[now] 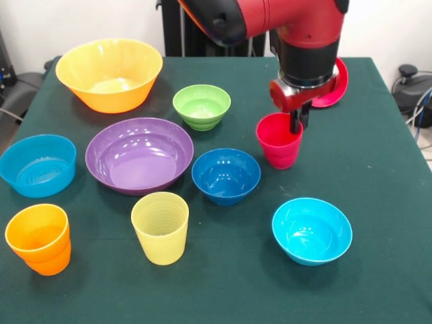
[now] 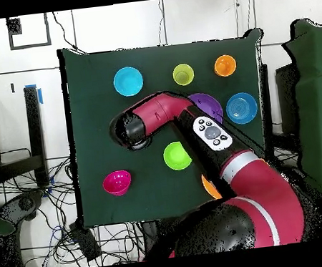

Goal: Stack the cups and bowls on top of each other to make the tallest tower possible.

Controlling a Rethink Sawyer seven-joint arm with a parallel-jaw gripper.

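In the front view my gripper [image 1: 298, 123] is shut on the far right rim of the red cup [image 1: 277, 140], which stands upright on the table. The red bowl [image 1: 336, 82] lies just behind the gripper, partly hidden by it; it also shows in the overhead view [image 2: 117, 182]. The pale yellow cup [image 1: 160, 227] and the orange cup [image 1: 38, 238] stand near the front edge. The dark blue bowl [image 1: 226, 175] sits left of the red cup and the cyan bowl [image 1: 312, 230] in front of it. In the overhead view the arm hides the gripper and the red cup.
The purple bowl [image 1: 139, 154], lime green bowl [image 1: 201, 106], large yellow-orange bowl [image 1: 109, 73] and light blue bowl [image 1: 38, 165] fill the left half of the green table [image 1: 378, 169]. Cables and stands surround the table in the overhead view.
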